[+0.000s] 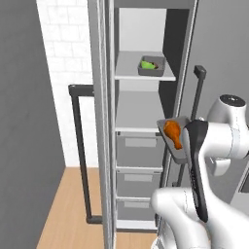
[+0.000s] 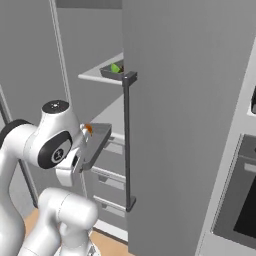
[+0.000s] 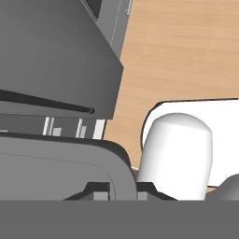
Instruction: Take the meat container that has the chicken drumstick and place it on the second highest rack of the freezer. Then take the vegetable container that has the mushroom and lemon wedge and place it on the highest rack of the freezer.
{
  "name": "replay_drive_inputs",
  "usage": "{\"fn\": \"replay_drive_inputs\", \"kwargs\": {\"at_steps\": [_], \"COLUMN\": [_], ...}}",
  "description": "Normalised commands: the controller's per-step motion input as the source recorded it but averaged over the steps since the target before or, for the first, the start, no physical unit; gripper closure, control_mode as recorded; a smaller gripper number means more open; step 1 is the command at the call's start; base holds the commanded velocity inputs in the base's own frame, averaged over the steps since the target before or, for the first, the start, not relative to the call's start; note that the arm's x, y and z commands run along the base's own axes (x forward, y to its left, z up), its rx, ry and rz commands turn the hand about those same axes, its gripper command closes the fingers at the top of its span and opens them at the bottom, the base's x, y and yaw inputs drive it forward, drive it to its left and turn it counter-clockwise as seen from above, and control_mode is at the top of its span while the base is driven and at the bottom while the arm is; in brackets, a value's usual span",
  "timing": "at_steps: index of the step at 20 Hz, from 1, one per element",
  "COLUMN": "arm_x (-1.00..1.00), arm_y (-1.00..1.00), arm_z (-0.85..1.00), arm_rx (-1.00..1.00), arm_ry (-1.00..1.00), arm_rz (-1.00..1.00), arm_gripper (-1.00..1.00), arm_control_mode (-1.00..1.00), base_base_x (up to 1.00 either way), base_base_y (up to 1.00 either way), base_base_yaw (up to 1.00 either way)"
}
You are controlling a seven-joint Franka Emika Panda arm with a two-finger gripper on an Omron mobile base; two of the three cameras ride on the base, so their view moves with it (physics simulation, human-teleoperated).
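The meat container (image 1: 181, 122) is a grey tray held tilted in front of the open freezer (image 1: 141, 112), level with its second shelf (image 1: 138, 116). The orange-brown chicken drumstick (image 1: 173, 132) lies in it; in the right base view the container (image 2: 98, 141) and the drumstick (image 2: 88, 128) stand beside the arm. My gripper (image 3: 122, 189) is shut on the container's rim (image 3: 70, 158). The vegetable container (image 1: 151, 66) with the bright green lemon wedge (image 1: 147, 63) sits on the shelf above. The mushroom is too small to make out.
Grey drawers (image 1: 138, 148) stack below the shelves. An open door with a dark bar handle (image 1: 80, 151) stands at the left. A second grey door and handle (image 2: 127, 142) stands close on the right. An oven front (image 2: 240, 200) lies further right. Wooden floor (image 1: 68, 209) below.
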Motion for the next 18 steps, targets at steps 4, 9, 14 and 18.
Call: {"fn": "replay_drive_inputs", "kwargs": {"at_steps": [4,9,14,18], "arm_x": [0.0,0.0,0.0,0.0], "arm_y": [0.0,0.0,0.0,0.0], "arm_z": [0.0,0.0,0.0,0.0], "arm_rx": [0.0,0.0,0.0,0.0], "arm_ry": [0.0,0.0,0.0,0.0], "arm_rz": [0.0,0.0,0.0,0.0], "arm_gripper": [1.0,1.0,1.0,1.0], "arm_control_mode": [1.0,1.0,1.0,1.0], "base_base_x": [0.04,0.1,0.11,0.25], "base_base_y": [0.29,0.15,0.44,0.53], "base_base_yaw": [-0.14,-0.19,-0.17,-0.13]}}
